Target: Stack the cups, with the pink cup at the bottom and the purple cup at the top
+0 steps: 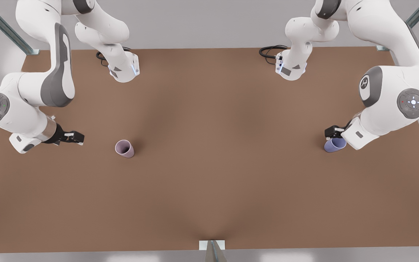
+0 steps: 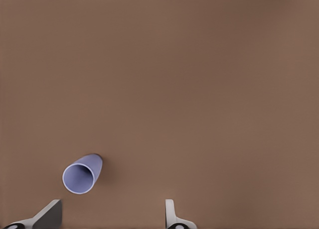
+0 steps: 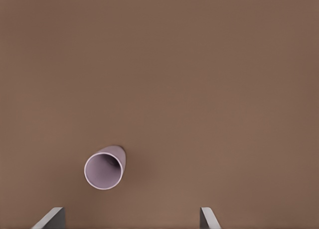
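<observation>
Both cups upright, mouths up: purple cup [image 1: 335,145] under spread left tool [image 1: 331,133]; pink cup [image 1: 124,148] beside spread right tool [image 1: 75,137]

Surface: a plain brown table [image 1: 209,153] is carrying everything, its top matte and unmarked.
Pink cup [image 1: 124,148]: is standing upright on the table, toward the front view's left, mouth open upward.
Purple cup [image 1: 334,145]: is sitting on the table near the front view's right edge, well apart from the pink one.
Far edge: two black cables [image 1: 271,51] are lying coiled on the table by the arm bases.
</observation>
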Motion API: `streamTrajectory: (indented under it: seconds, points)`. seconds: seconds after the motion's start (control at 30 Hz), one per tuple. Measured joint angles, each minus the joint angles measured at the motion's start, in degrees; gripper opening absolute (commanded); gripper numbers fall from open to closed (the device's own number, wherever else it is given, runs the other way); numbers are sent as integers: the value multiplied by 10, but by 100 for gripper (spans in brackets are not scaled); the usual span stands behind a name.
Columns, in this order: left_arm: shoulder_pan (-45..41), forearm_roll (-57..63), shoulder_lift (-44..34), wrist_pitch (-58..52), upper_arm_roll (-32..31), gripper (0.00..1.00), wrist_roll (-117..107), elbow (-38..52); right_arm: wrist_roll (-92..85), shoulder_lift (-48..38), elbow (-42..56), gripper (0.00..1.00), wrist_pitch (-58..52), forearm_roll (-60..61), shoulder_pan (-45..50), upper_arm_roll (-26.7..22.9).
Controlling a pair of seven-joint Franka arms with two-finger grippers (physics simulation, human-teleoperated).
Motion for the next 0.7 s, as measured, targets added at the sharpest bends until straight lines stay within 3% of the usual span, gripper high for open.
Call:
streamTrajectory:
  seconds: [0.17,0.37,0.7]
  points:
    - [0,-1,4,5,0,100,5,-1,-2,-2,-26,100,25,1,4,2]
    - [0,-2,6,7,1,100,9,-3,-5,1,-134,100,102,6,14,23]
    - [1,-2,10,4,4,100,13,-5,-17,49,-176,100,197,10,29,22]
